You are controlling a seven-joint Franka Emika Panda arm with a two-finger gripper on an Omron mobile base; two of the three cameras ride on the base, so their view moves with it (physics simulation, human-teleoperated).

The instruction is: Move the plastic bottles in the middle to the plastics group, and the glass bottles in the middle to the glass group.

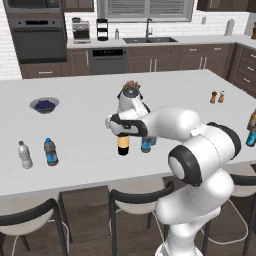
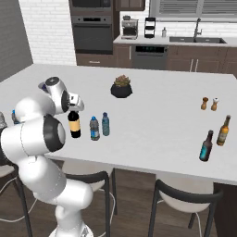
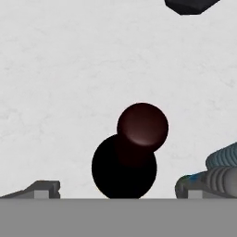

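Note:
The glass bottle (image 1: 122, 145) (image 2: 74, 125) is tall and near-black with a tan label, and stands mid-counter. In the hand view I look down on its rounded top (image 3: 142, 126). My gripper (image 1: 123, 134) (image 2: 74, 110) (image 3: 115, 192) hangs open right above its neck, one fingertip (image 3: 42, 189) on either side, holding nothing. Two blue-capped plastic bottles (image 1: 146, 144) (image 2: 94, 128) (image 2: 106, 124) stand just to its right, one of them (image 3: 222, 172) at the hand view's edge. The plastics group (image 1: 25, 155) (image 1: 50, 152) is at the left. At the right stands the glass group, amber (image 2: 223, 131) and teal (image 2: 206, 146).
A dark potted plant (image 2: 121, 87) (image 3: 190, 5) stands behind the middle bottles. Salt and pepper shakers (image 1: 217, 97) (image 2: 209, 103) are at the far right, a bowl of blueberries (image 1: 44, 105) at the far left. Stools line the near counter edge (image 2: 139, 169).

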